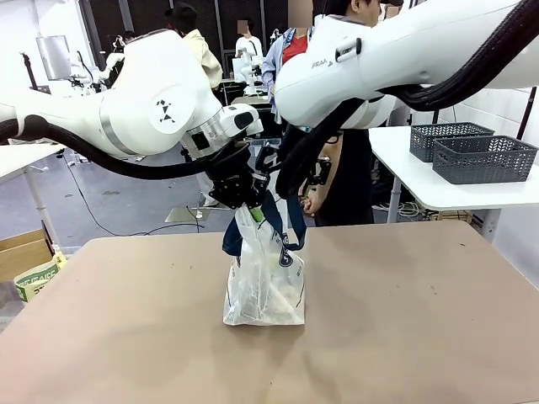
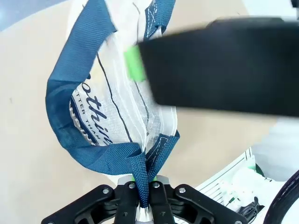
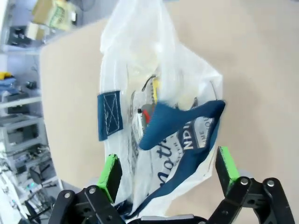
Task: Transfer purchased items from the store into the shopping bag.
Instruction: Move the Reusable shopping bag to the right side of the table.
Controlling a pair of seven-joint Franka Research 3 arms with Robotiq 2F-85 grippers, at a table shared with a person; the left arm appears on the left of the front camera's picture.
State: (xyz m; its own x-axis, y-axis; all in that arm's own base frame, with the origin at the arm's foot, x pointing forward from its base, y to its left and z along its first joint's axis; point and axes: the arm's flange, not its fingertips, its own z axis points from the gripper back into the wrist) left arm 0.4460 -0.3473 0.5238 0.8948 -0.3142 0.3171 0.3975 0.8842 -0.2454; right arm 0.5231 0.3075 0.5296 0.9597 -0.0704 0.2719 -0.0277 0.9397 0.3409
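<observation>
I noted left jaws (image 2: 140, 198) clenched on bag (image 1: 264, 286) strap (image 2: 142, 175); right jaws (image 3: 168, 177) released, straddling bag top directly below.

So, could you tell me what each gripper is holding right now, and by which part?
The left gripper is shut on the shopping bag, pinching a navy strap handle. The right gripper is open, holding nothing.
</observation>
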